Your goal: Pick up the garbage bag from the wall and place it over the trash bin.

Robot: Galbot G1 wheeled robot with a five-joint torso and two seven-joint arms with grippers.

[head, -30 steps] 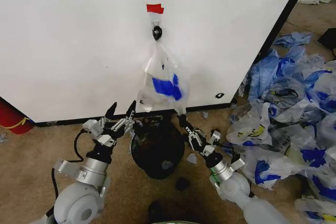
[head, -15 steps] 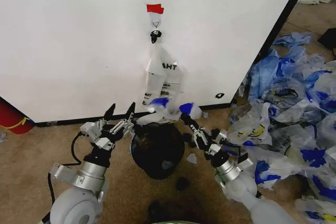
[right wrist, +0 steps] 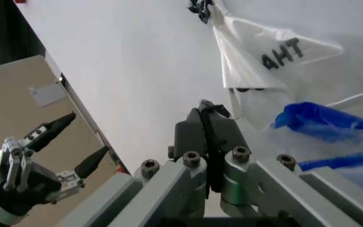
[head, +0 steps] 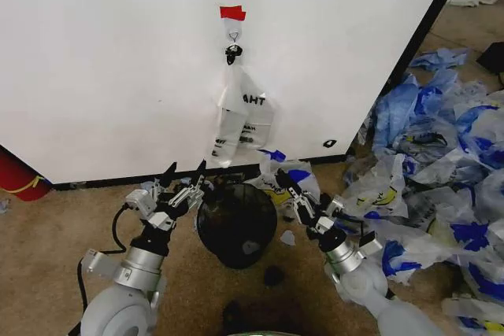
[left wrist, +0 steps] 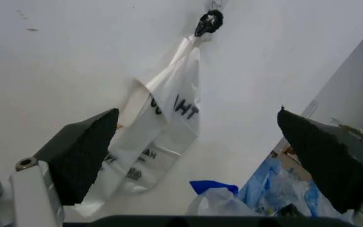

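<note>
The garbage bag, crumpled with blue patches and a bit of yellow, is off the hook, just behind and right of the black trash bin. My right gripper is shut on its edge; in the right wrist view the right gripper has its fingers pressed together beside the garbage bag's blue patch. My left gripper stands open at the bin's left rim, holding nothing. In the left wrist view the left gripper spreads wide toward the wall. A narrower lettered white bag still hangs from the hook.
A red tape piece marks the wall above the hook. A red cylinder stands at the far left. A big pile of plastic bags covers the floor on the right. Small scraps lie in front of the bin.
The garbage bag came off the hook and dropped with my right gripper to the bin's right rear. The lettered bag behind it is now uncovered. The left gripper barely moved.
</note>
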